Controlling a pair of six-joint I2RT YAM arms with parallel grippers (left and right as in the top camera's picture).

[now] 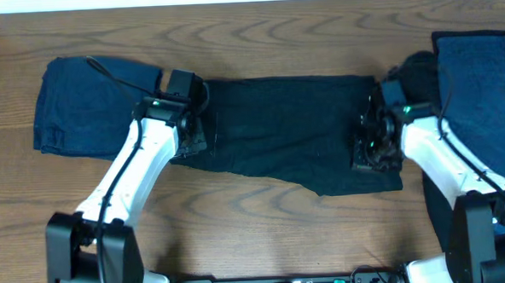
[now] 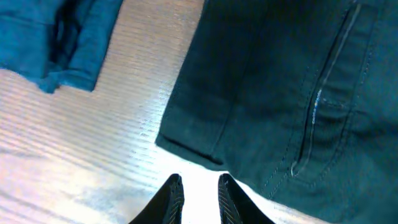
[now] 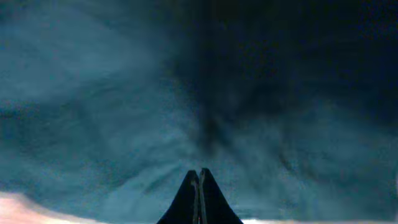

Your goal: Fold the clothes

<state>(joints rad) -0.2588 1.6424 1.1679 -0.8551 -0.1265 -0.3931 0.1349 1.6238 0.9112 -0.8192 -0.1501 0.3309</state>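
Two arms reached in from near edge of brown wooden table (image 1: 265, 235). Left gripper (image 2: 199, 182) just off left hem of flat black fabric garment (image 1: 286, 131), fingers slightly parted, nothing between. Right gripper (image 3: 199, 173) pressed together on its right end; pinch unclear. Farther back: folded navy garment (image 1: 80, 106) left, navy piece (image 1: 480, 80) right.

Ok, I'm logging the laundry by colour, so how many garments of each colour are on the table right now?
black garments: 2, one spread out in the middle, one under the right blue garment
blue: 2, the left blue garment, folded, and the right blue garment at the table's edge
Total: 4
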